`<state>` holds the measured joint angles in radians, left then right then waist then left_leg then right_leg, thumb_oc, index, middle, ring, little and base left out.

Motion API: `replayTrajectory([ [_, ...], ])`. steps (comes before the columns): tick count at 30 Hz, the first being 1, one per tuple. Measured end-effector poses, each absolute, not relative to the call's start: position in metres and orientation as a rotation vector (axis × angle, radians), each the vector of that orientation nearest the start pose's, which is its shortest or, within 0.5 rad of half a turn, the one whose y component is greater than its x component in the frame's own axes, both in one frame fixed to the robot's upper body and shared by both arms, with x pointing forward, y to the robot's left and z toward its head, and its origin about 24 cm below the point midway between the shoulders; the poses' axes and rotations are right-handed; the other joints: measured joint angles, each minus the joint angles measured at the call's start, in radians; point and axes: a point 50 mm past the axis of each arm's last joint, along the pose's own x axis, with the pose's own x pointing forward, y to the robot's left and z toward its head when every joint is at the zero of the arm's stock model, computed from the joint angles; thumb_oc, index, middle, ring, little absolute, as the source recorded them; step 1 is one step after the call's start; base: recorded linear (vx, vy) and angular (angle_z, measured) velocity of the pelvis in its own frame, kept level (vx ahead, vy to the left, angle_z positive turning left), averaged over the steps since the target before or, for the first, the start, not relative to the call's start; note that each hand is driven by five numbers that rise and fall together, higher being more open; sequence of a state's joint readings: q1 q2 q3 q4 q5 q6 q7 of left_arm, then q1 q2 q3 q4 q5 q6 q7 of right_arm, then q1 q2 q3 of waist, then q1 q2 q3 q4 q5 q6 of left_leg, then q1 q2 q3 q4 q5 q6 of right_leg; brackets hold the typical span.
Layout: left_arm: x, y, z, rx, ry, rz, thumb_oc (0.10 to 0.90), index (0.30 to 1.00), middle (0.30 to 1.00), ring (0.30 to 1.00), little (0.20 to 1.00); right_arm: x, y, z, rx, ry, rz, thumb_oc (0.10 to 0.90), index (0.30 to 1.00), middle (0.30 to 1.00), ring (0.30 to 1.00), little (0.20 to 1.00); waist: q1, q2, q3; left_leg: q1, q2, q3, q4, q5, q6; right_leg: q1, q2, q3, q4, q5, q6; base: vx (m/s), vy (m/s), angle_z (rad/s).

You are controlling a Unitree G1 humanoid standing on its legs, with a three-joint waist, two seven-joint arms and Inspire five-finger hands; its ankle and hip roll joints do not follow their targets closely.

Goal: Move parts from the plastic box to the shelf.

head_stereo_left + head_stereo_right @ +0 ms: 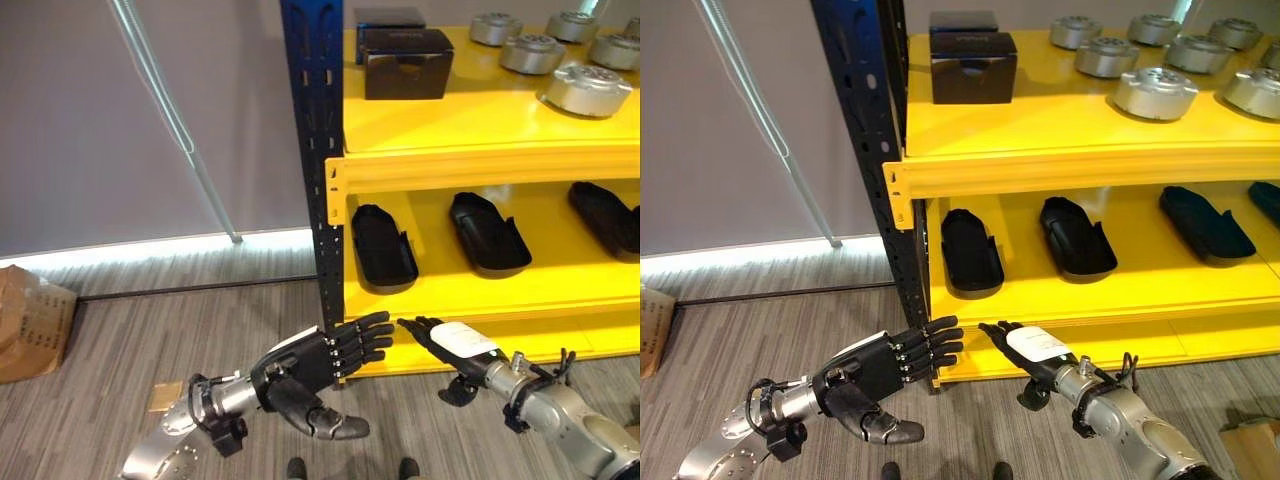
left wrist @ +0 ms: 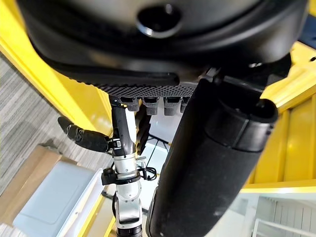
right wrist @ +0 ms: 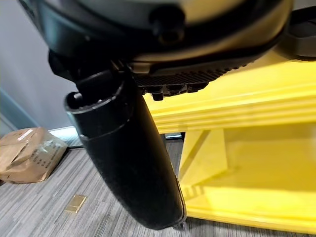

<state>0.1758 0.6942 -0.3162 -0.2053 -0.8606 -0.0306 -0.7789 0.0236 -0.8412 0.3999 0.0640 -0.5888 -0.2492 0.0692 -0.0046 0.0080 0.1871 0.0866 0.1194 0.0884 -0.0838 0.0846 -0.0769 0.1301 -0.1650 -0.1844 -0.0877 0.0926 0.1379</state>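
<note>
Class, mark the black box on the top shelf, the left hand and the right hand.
black box (image 1: 407, 66): left eye view, front face.
left hand (image 1: 318, 362): left eye view, back of palm.
right hand (image 1: 452, 345): left eye view, back of hand.

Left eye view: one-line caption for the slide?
Both empty hands, left hand and right hand, open before the yellow shelf.

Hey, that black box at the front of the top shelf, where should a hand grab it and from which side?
Judging by its shape, grip the front black box across its two short side walls, coming from the open front of the yellow shelf. It sits upright and square, with another black box right behind it, so the back is blocked. Both the left hand and right hand hang open below.
</note>
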Motion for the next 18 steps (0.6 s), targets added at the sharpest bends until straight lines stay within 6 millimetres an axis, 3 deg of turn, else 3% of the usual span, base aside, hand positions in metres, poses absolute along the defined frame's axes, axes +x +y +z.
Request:
replayTrajectory([
  [15,0.183,0.176,0.053,-0.302,0.119,-1.070,0.900,1.000,1.000,1.000,1.000,0.224,-0.221,0.015,-1.398,-0.025,0.622,0.900,1.000,1.000,1.000,1.000,0.037,0.008,-0.003,0.000,-0.007,-0.034,0.000,0.001,0.002,0.023,-0.005,-0.030,0.000,-0.006,0.000,0.01,0.002,0.06],
  [18,0.184,0.177,0.054,-0.278,0.135,-1.094,0.900,1.000,1.000,1.000,1.000,0.235,-0.216,0.009,-1.431,-0.018,0.643,0.900,1.000,1.000,1.000,1.000,0.037,0.010,-0.004,-0.002,-0.009,-0.039,0.000,0.004,0.002,0.024,-0.007,-0.042,0.000,-0.005,0.000,0.00,0.000,0.06],
])
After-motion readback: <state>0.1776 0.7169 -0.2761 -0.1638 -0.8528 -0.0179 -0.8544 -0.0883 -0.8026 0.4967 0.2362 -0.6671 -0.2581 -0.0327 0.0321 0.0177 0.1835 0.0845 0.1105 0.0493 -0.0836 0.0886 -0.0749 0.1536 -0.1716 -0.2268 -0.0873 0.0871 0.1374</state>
